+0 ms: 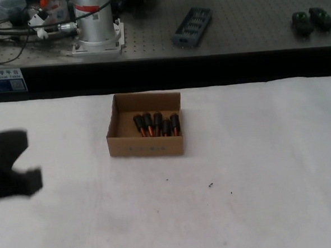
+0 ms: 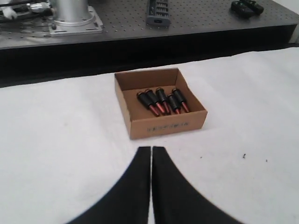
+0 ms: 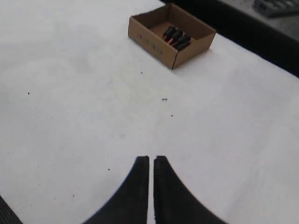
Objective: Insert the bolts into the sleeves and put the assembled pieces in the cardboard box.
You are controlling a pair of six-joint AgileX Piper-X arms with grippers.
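Our left gripper has its two black fingers drawn together with only a hairline slit between them, and it holds nothing. Our right gripper stands the same way, fingers pressed nearly flush, nothing in its grasp. Both hang over the white table.

Straight ahead of the left gripper, near but apart from it, sits the box, open at the top. It lies well ahead of the right gripper, much farther off. Inside we count five pieces lying side by side, black sleeves with orange-red shafts sticking out toward the box's front wall; the high view and the right wrist view show them in the same cluster.

A line of dark print runs along the box's front wall; we cannot read it. The high view also shows a blue label on the edge of the rear table, its writing small but readable: "光学平台 Optical Table".

At the left edge of the high view we see a dark, blurred part of an arm. Beyond the box, on the rear table, stand a metal column, cables, a grey-blue rack and two dark lumps. The right wrist view picks out small dark specks on the table between gripper and box.
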